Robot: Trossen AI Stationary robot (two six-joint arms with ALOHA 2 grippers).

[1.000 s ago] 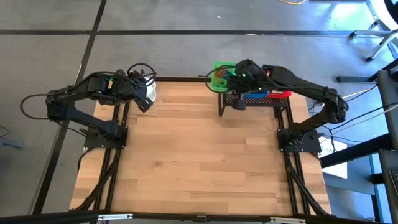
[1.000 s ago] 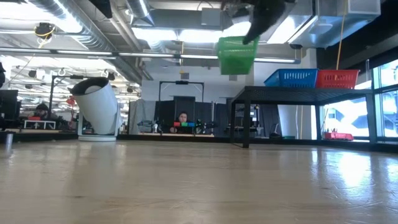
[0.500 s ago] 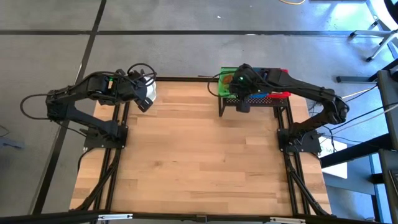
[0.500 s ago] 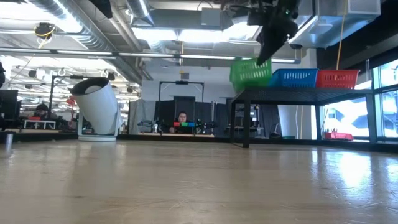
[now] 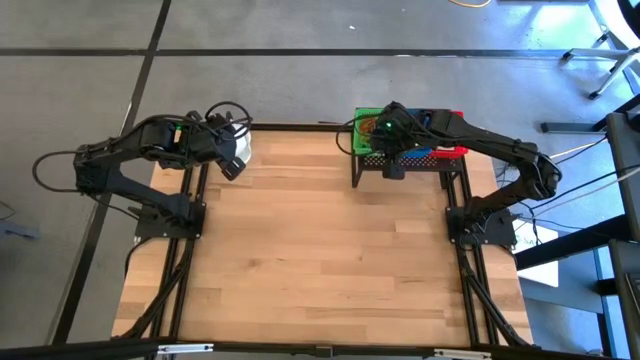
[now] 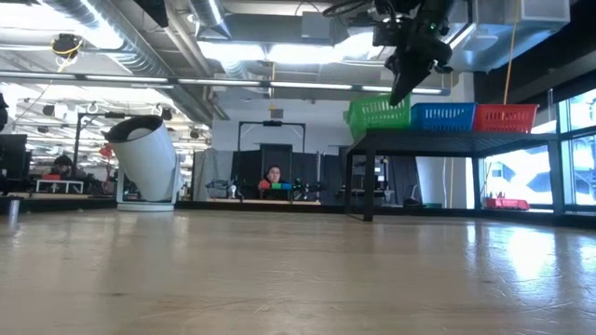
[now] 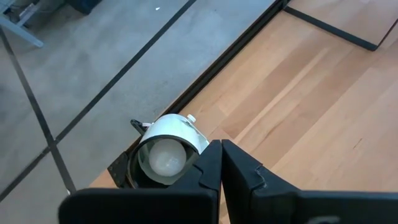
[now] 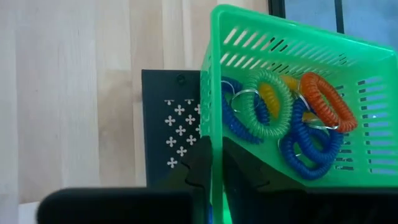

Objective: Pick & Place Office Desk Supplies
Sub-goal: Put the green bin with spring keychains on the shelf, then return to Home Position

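Since a second ago the green tray [image 6: 379, 111] has come down from mid-air and now sits on the black mesh rack [image 6: 447, 140], at the end of the row next to the blue tray [image 6: 443, 115] and red tray [image 6: 506, 117]. The right gripper [image 8: 216, 163] is still pinched on the green tray's near wall, fingers either side of the rim. Coiled band loops [image 8: 273, 106] lie inside (blue, green, orange, yellow). The left gripper [image 7: 221, 163] has not moved: fingers pressed together on nothing, just beside the white round cup-like object [image 7: 166, 149] at the table's far left edge. The table [image 5: 320, 250] in front of the rack is open wood between both arms.
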